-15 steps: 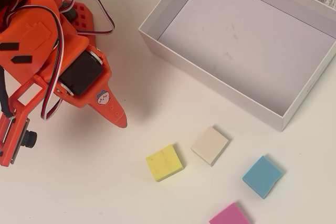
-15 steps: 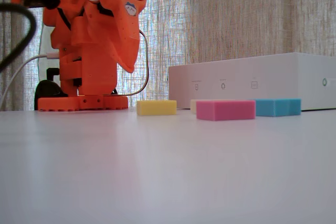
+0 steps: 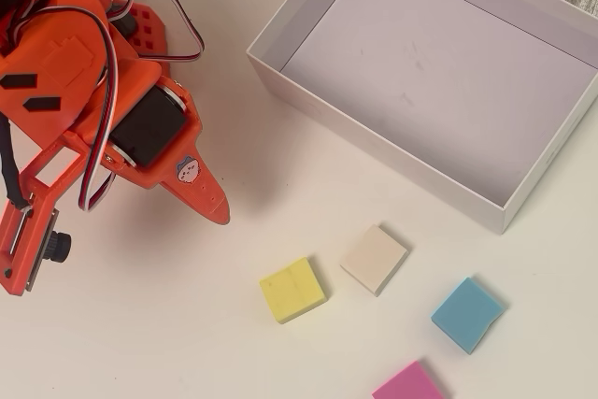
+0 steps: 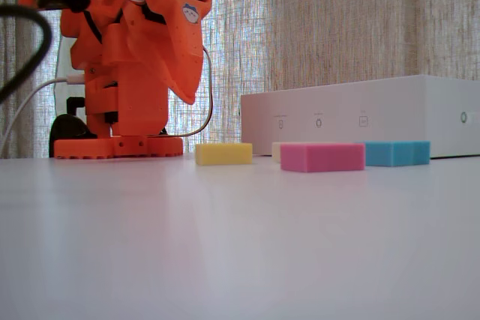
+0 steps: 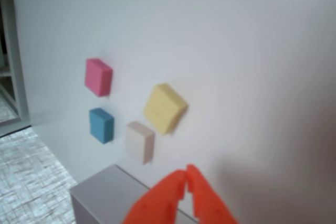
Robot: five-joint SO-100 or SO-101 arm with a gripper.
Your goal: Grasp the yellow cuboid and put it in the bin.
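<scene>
The yellow cuboid (image 3: 292, 290) lies flat on the white table, in front of the bin's near wall; it also shows in the fixed view (image 4: 223, 154) and the wrist view (image 5: 164, 107). The bin (image 3: 374, 137) is a large white box with low walls, empty, at the upper right of the overhead view; it also shows in the fixed view (image 4: 352, 121) and the wrist view (image 5: 105, 198). My orange gripper (image 3: 220, 212) is shut and empty, held above the table to the upper left of the cuboid, apart from it. Its closed tips show in the wrist view (image 5: 186, 170).
A cream block (image 3: 374, 259), a blue block (image 3: 466, 314) and a pink block (image 3: 409, 385) lie to the right of the yellow one. The arm's base (image 4: 118, 146) stands at the left. A curtain hangs behind the table.
</scene>
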